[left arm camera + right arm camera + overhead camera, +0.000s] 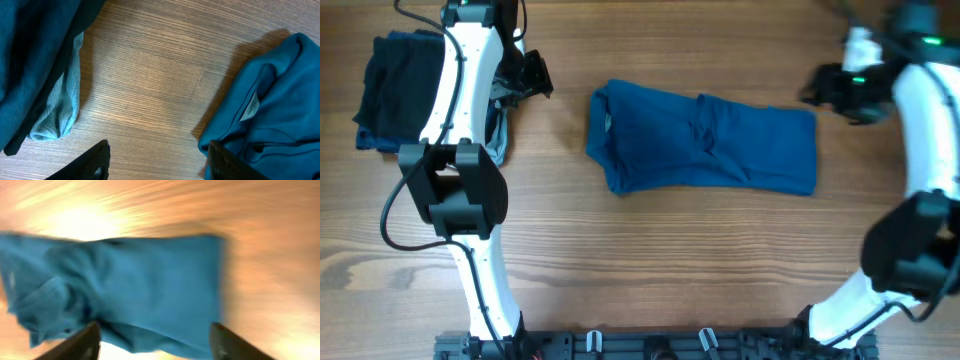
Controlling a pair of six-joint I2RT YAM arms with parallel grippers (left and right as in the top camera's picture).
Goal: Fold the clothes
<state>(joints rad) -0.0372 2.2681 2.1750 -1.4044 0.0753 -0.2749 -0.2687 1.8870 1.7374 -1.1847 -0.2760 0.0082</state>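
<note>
Soft cloth shirt (720,140) — matt wooden table (670,260)

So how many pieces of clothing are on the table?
4: blue shirt mid-table; black piece, navy piece and grey piece stacked at left. The left arm may hide more.

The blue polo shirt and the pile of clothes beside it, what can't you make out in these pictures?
Blue polo shirt: right wrist view is motion-blurred, smearing collar and creases; left wrist view cuts it off at the right and bottom edges.
Pile of folded clothes: overhead, the left arm covers part of it, so the pieces cannot be counted.
</note>
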